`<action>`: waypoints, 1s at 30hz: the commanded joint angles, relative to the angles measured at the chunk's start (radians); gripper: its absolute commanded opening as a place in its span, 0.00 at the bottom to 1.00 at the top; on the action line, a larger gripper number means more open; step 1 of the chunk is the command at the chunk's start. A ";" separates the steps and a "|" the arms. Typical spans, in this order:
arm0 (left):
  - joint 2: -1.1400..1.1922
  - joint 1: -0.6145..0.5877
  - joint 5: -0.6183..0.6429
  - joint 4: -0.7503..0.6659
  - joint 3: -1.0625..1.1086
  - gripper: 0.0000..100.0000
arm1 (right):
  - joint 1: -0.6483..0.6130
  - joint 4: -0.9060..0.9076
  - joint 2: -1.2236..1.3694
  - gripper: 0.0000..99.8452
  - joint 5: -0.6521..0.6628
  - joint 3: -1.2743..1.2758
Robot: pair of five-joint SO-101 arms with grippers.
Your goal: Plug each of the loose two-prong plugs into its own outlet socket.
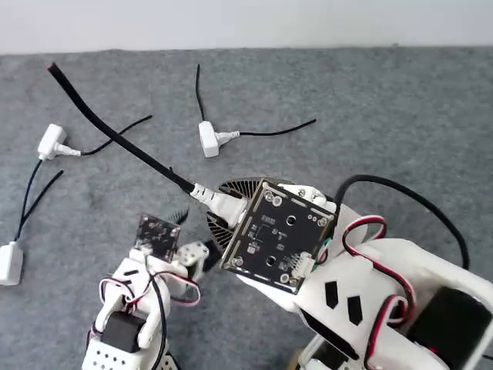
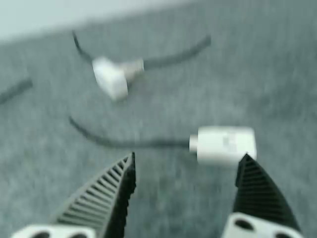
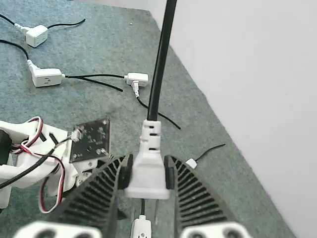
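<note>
Grey carpet covers the table in the high view. At centre frame the right gripper clamps a white two-prong plug whose thick black cable runs to the upper left, and loose white connectors lie at upper centre, upper left and the left edge. In the left wrist view the left gripper stands wide apart and holds nothing, with a white block on a thin cord just beside one fingertip. In the right wrist view the right gripper pinches the plug between both fingers.

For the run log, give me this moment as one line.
right gripper: shut on white plug, black cord | left gripper: open, by white connector on carpet
</note>
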 commanded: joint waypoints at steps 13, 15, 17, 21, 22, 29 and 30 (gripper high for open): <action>-0.009 0.005 0.012 0.402 -0.004 0.32 | 0.002 -0.024 -0.005 0.01 -0.011 -0.006; -0.009 0.005 0.014 0.402 -0.004 0.32 | 0.002 -0.019 -0.005 0.01 -0.011 -0.006; -0.009 0.005 0.014 0.402 -0.004 0.32 | 0.002 -0.018 -0.005 0.01 -0.011 -0.006; -0.009 0.005 0.014 0.402 -0.004 0.32 | 0.002 -0.013 -0.005 0.01 -0.012 -0.006; -0.009 0.005 0.014 0.402 -0.004 0.32 | 0.002 -0.013 -0.005 0.01 -0.011 -0.006; -0.009 0.003 0.014 0.402 -0.004 0.32 | 0.002 -0.005 -0.004 0.01 -0.011 -0.005; -0.009 0.003 0.014 0.402 -0.004 0.32 | 0.002 0.004 -0.004 0.01 -0.009 -0.005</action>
